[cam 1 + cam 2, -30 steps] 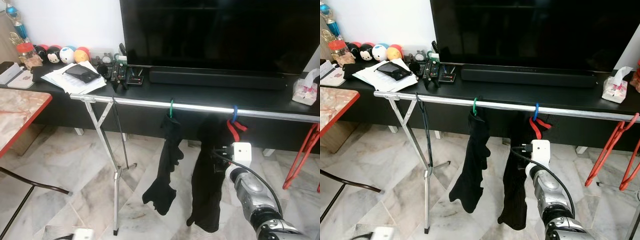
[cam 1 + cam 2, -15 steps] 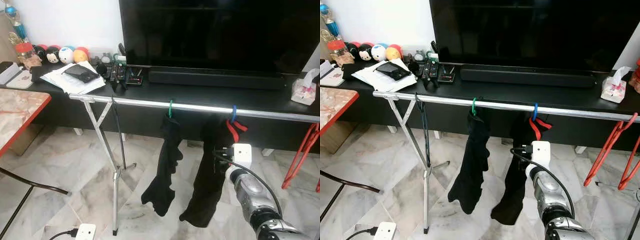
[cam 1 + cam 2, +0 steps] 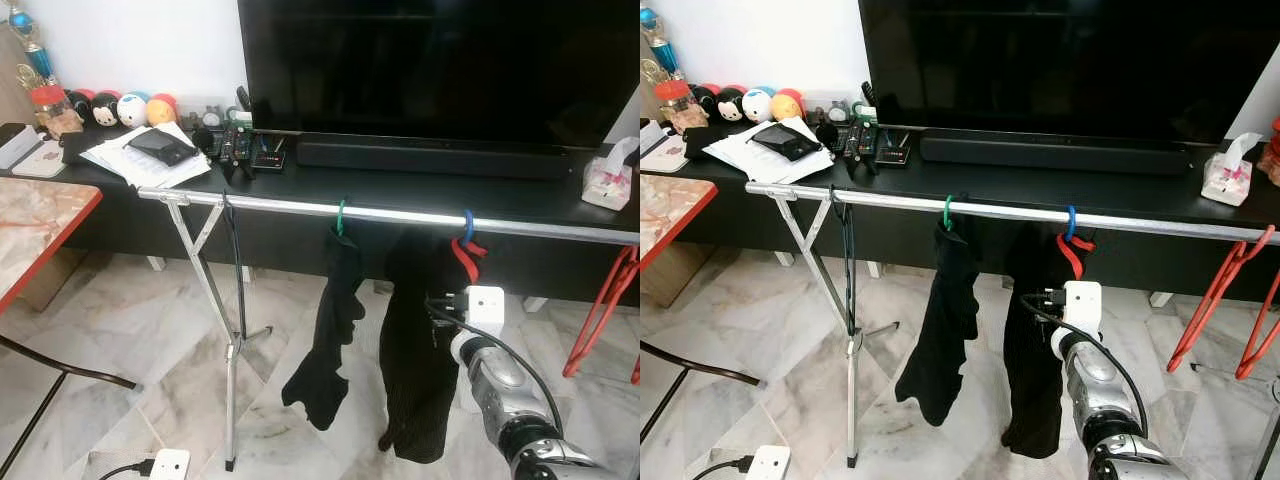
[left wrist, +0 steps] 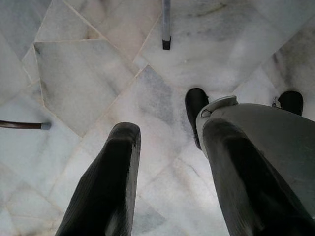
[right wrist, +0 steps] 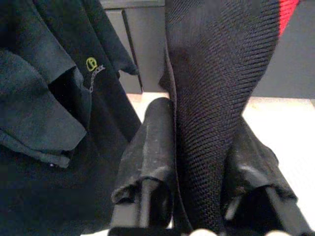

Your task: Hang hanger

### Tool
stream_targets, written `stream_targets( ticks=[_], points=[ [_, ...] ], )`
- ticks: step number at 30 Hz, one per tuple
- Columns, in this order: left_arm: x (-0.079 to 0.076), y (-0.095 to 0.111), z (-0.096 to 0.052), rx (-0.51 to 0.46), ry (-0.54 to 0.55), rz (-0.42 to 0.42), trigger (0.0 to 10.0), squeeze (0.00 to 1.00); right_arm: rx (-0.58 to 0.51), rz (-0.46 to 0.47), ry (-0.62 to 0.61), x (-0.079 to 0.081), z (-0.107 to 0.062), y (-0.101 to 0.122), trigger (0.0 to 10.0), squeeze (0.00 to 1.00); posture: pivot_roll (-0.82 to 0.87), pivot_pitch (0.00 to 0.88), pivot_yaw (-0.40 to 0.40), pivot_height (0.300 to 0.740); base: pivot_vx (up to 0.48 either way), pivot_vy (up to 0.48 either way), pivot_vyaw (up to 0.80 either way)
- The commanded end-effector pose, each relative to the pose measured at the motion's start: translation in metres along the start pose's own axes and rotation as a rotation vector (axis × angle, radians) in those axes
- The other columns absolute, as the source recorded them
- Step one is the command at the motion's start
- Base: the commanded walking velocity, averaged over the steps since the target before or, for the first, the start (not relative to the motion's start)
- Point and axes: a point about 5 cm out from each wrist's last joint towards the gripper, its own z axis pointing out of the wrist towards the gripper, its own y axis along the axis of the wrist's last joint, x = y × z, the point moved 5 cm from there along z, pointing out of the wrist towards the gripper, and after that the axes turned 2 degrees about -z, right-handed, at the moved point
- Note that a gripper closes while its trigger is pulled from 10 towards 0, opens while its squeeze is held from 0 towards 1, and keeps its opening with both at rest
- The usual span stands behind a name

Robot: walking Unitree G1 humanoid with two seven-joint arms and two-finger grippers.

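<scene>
I can see my right tool [image 5: 197, 162] at the black garment [image 3: 415, 370]; the blue hanger [image 3: 463, 255] is mostly buried in fabric.

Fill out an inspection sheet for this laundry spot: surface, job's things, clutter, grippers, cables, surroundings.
Surface: metal drying rail on crossed legs, before a black TV console.
Job's things: blue hanger on the rail, carrying a black garment; green-hook hanger with dark clothing beside it.
Clutter: papers, remotes, round plush toys, tissue box on the console.
Grippers: right gripper fingers either side of the black garment; left gripper open, over the floor.
Cables: white housing with cord on the left arm.
Surroundings: television, marble floor, red hangers at the right.
</scene>
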Motion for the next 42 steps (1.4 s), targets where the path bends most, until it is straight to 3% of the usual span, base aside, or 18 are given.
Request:
stream_targets(
  ticks=[1, 9, 15, 22, 24, 26, 27, 31, 34, 42],
  points=[
    [-0.002, -0.008, -0.001, 0.021, 0.003, 0.012, 10.0, 0.00, -0.018, 0.005, -0.010, -0.001, 0.000, 0.003, 0.0, 0.00, -0.08, 0.000, -0.015, 0.740, 0.000, 0.000, 0.00],
    [-0.006, -0.004, 0.000, 0.016, 0.002, 0.016, 10.0, 0.00, -0.064, 0.002, -0.035, -0.003, -0.002, 0.006, 0.0, 0.00, -0.07, 0.000, -0.014, 0.740, 0.000, 0.000, 0.00],
    [-0.004, 0.003, 0.001, 0.004, 0.011, 0.023, 10.0, 0.00, -0.200, 0.018, -0.116, -0.011, -0.009, 0.021, 0.0, 0.00, -0.08, 0.000, -0.008, 0.740, 0.000, 0.000, 0.00],
    [0.015, 0.002, -0.001, 0.003, 0.033, 0.023, 10.0, 0.00, -0.289, 0.042, -0.126, -0.008, -0.018, 0.023, 0.0, 0.00, -0.08, 0.000, -0.004, 0.740, 0.000, 0.000, 0.00],
    [0.023, -0.005, -0.003, 0.013, 0.040, 0.024, 10.0, 0.00, -0.273, 0.041, -0.133, -0.006, -0.024, 0.012, 0.0, 0.00, -0.08, 0.000, -0.006, 0.740, 0.000, 0.000, 0.00],
    [0.024, -0.009, -0.004, 0.019, 0.040, 0.026, 10.0, 0.00, -0.247, 0.032, -0.148, -0.008, -0.029, 0.000, 5.7, 0.00, -0.08, 0.000, -0.014, 0.740, 0.000, 0.000, 0.00],
    [0.023, -0.011, -0.004, 0.021, 0.040, 0.025, 10.0, 0.00, -0.229, 0.031, -0.154, -0.009, -0.032, -0.007, 10.0, 0.00, -0.08, 0.000, -0.016, 0.740, 0.000, 0.000, 0.00],
    [0.007, -0.019, -0.004, 0.029, 0.027, 0.019, 10.0, 0.00, -0.110, 0.022, -0.177, -0.015, -0.048, -0.048, 10.0, 0.00, -0.07, 0.000, -0.032, 0.740, 0.000, 0.000, 0.00],
    [-0.001, -0.016, -0.003, 0.019, 0.023, 0.021, 10.0, 0.00, -0.065, 0.027, -0.191, -0.019, -0.053, -0.061, 10.0, 0.00, -0.06, 0.000, -0.040, 0.740, 0.000, 0.000, 0.00],
    [-0.007, 0.001, 0.001, -0.016, 0.035, 0.019, 10.0, 0.00, -0.078, -0.001, -0.162, -0.017, -0.037, -0.041, 10.0, 0.00, -0.07, 0.000, -0.050, 0.740, 0.000, 0.000, 0.00]
  ],
)
